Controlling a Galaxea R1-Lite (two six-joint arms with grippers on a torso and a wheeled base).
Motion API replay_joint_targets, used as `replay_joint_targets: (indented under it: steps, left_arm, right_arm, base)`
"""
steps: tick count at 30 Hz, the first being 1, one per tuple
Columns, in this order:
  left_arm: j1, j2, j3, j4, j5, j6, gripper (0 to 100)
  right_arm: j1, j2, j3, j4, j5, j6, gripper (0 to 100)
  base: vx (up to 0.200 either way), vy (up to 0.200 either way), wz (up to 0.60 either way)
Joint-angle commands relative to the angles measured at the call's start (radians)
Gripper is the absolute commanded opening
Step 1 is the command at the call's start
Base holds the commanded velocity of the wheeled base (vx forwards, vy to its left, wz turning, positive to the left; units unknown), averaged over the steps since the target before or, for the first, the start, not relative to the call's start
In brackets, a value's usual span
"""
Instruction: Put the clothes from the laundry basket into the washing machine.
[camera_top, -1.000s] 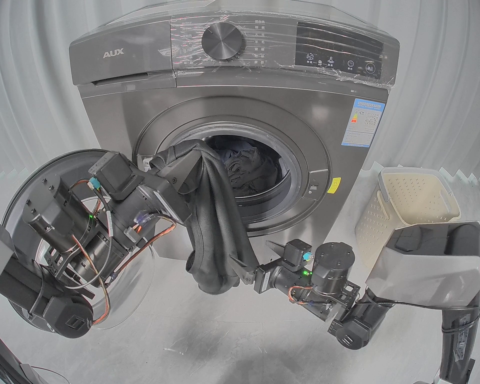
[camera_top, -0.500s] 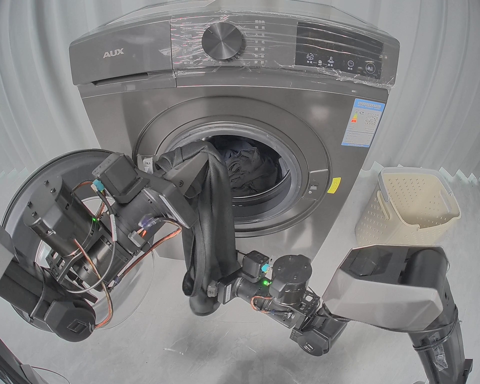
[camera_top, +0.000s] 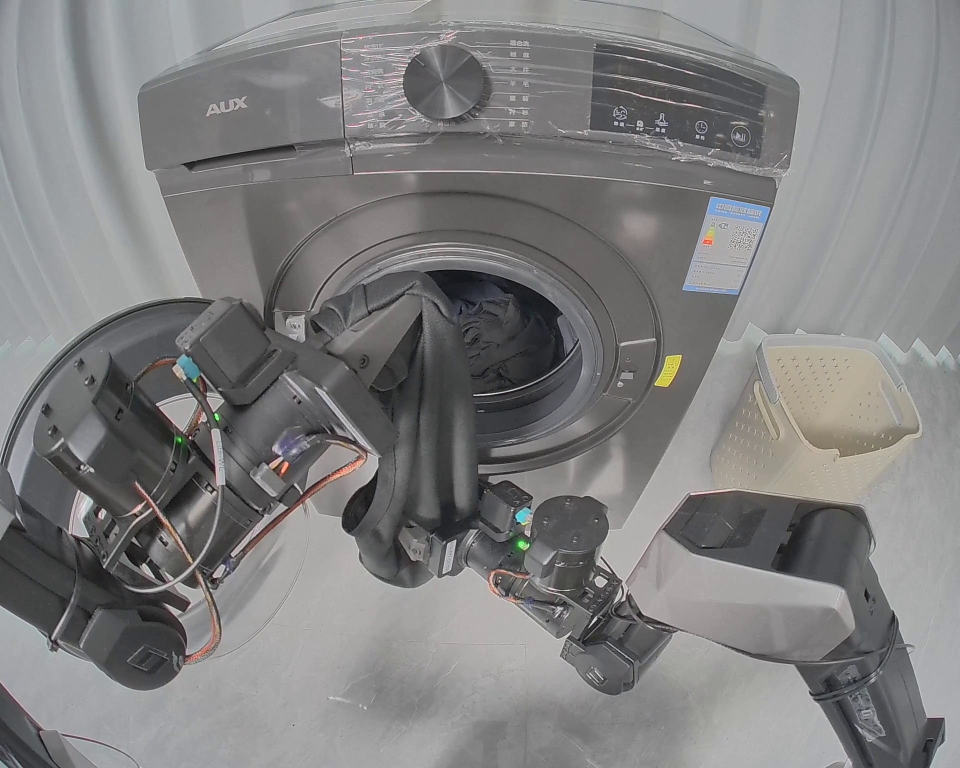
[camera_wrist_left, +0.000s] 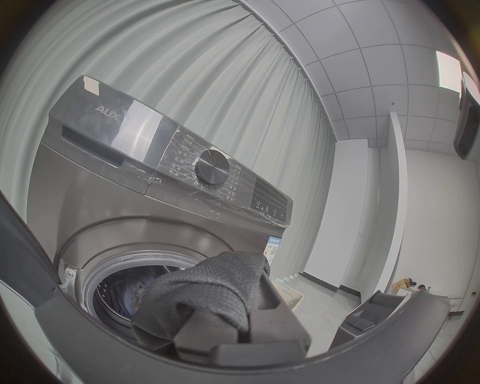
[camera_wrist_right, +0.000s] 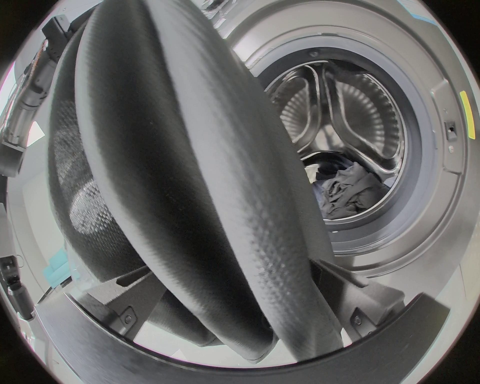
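Note:
A dark textured garment (camera_top: 430, 430) hangs at the left edge of the washing machine's (camera_top: 620, 250) round opening. My left gripper (camera_top: 385, 335) is shut on its upper end, right at the opening's left edge; the wrist view shows the cloth (camera_wrist_left: 210, 290) bunched over that gripper (camera_wrist_left: 235, 327). My right gripper (camera_top: 420, 545) is at the hanging lower end, open, with the thick fold (camera_wrist_right: 200, 190) lying between its widely spread fingers (camera_wrist_right: 362, 300). More dark clothes (camera_top: 510, 345) lie inside the drum (camera_wrist_right: 350, 192).
The washer door (camera_top: 130, 325) stands swung open at the left, behind my left arm. A cream perforated laundry basket (camera_top: 745, 440) sits on the floor to the right of the machine. Grey floor stretches in front.
My right gripper has moved left onto the garment's lower end, which has risen and bunched leftward. The left gripper still holds the top at the opening.

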Motion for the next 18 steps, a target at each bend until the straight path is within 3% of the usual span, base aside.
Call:
replay_joint_targets:
  steps: [1,2,3,7,12,18]
  left_arm:
    - [-0.001,-0.007,-0.003,0.0,0.0,-0.002,0]
    - [0.001,-0.007,-0.005,0.0,0.0,-0.002,0]
    - [0.006,-0.007,-0.005,0.0,0.001,-0.002,0]
    - [0.013,-0.004,-0.006,0.003,0.003,-0.003,0]
    - [0.104,0.013,-0.009,0.003,-0.002,-0.002,0]
    - [0.144,0.022,-0.003,0.004,-0.009,0.0,0]
  right_arm:
    - [-0.015,0.027,-0.018,0.0,-0.016,0.004,100]
    - [-0.025,0.025,-0.019,-0.002,-0.02,0.004,100]
    - [-0.029,0.024,-0.021,-0.002,-0.022,0.007,0]
    - [-0.057,0.005,-0.018,-0.003,-0.028,0.023,0]
    - [-0.115,-0.09,-0.002,-0.006,-0.054,0.041,0]
    - [-0.144,-0.185,0.071,-0.005,-0.063,0.046,0]
  base:
    - [0.0,0.0,0.0]
    - [0.0,0.0,0.0]
    - [0.0,0.0,0.0]
    - [0.0,0.0,0.0]
    - [0.0,0.0,0.0]
    - [0.0,0.0,0.0]
